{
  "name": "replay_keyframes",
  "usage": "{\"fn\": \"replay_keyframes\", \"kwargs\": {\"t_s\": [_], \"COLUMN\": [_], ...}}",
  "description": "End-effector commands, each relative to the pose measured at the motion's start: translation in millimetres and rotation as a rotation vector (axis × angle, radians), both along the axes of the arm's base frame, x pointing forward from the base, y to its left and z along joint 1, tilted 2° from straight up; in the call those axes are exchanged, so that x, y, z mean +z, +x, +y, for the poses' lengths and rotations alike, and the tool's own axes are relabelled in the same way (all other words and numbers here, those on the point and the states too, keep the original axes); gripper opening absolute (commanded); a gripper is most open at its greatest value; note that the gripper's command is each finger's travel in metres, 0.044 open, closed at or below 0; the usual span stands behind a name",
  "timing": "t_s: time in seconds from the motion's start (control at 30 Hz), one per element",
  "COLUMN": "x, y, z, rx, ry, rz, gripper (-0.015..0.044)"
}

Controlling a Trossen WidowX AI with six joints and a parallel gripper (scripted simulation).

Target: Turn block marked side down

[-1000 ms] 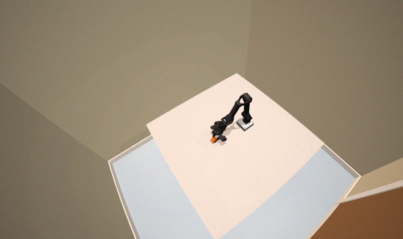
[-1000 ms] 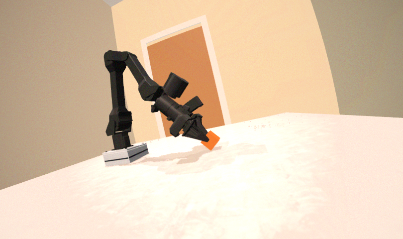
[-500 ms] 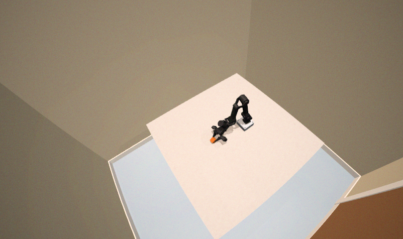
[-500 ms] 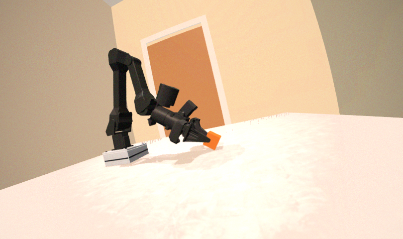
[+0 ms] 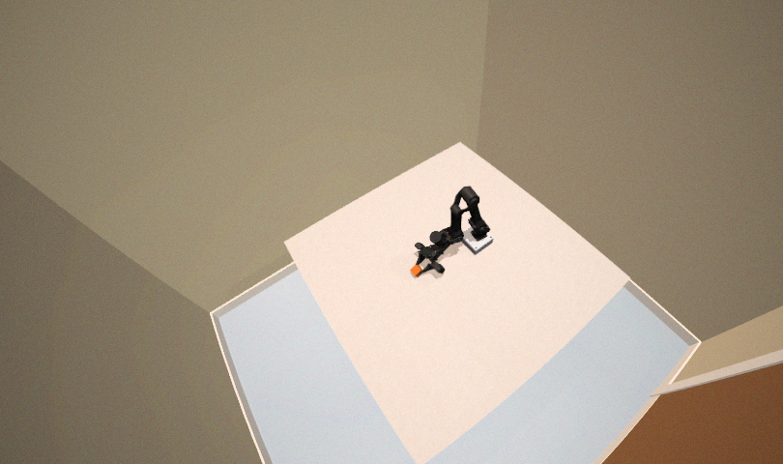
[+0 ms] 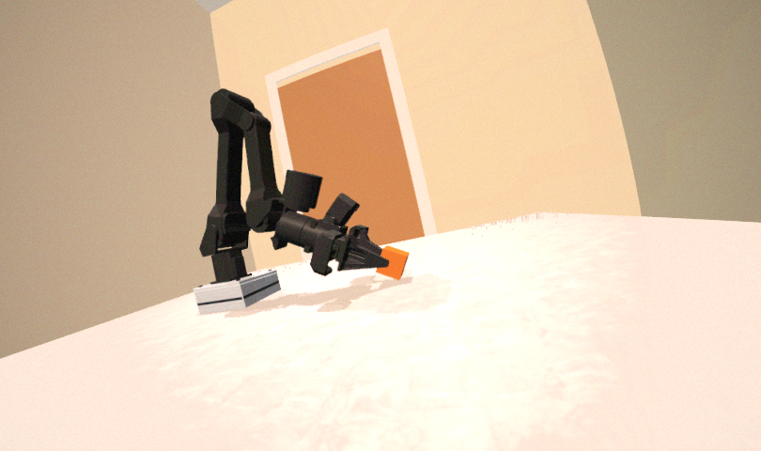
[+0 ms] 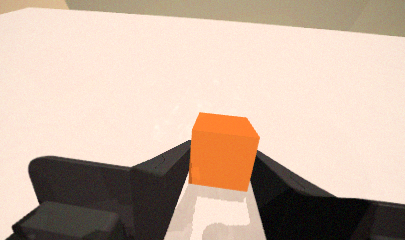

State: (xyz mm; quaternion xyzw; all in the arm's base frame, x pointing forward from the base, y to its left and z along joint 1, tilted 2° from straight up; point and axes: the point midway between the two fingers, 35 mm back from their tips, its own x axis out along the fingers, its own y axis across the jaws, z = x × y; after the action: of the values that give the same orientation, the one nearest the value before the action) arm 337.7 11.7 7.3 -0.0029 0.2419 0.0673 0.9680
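The orange block (image 5: 416, 270) (image 6: 394, 263) (image 7: 222, 159) is held between the fingertips of my gripper (image 6: 383, 257) (image 7: 220, 149), which is shut on it. The gripper points forward and slightly down, low over the pale table (image 5: 470, 322) (image 6: 485, 346) (image 7: 115, 75). In the exterior view the block is slightly tilted, with its lower edge close to the table; whether it touches cannot be told. The two faces seen in the wrist view are plain orange. No marked side can be made out, and the block's other faces are hidden.
The arm's white base (image 5: 477, 241) (image 6: 236, 291) stands on the table behind the gripper. The table's far edge shows at the top of the wrist view. Walls and a brown door (image 6: 345, 150) stand beyond the table.
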Motion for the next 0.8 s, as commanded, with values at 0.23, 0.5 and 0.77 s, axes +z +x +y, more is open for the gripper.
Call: {"fn": "replay_keyframes", "kwargs": {"t_s": [0.23,0.5,0.77], "x": [1.7,1.7,1.7], "y": [-0.3,-0.3,-0.3], "z": [0.7,0.7,0.7], "rx": [0.002,0.002,0.002], "ry": [0.009,0.009,0.009], "rz": [-0.011,-0.011,-0.011], "gripper": [0.0000,0.0131,0.0341]}}
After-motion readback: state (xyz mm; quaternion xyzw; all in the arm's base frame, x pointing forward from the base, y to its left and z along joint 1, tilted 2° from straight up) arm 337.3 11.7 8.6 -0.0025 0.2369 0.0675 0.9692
